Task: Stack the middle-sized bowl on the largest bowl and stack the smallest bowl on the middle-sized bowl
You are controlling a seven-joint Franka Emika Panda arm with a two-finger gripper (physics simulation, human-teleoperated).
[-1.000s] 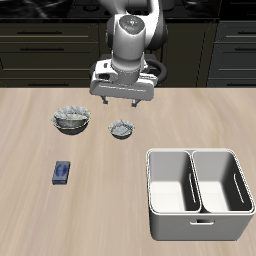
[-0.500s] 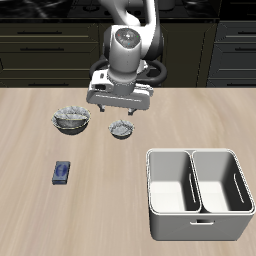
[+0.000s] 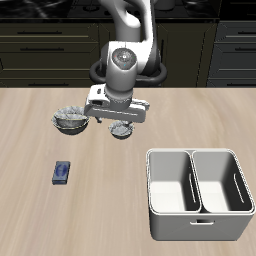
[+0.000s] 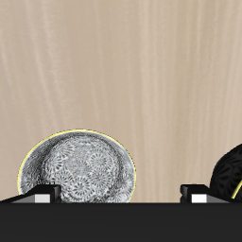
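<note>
- Overhead, two bowl spots can be counted on the counter (image 3: pixel 30 205): the smallest bowl (image 3: pixel 123 131) (image 4: pixel 77 170) and, well apart from it, the largest bowl (image 3: pixel 68 122).
- Whether the middle-sized bowl sits nested in the largest one cannot be told.
- One tool (image 3: pixel 118 121) (image 4: pixel 121 194) hangs low just over the smallest bowl, fingers spread wide, gripping nothing.
- One white two-compartment bin (image 3: pixel 198 215) stands near the front edge.
- One small blue block (image 3: pixel 62 172) lies alone, too small to read.
</note>
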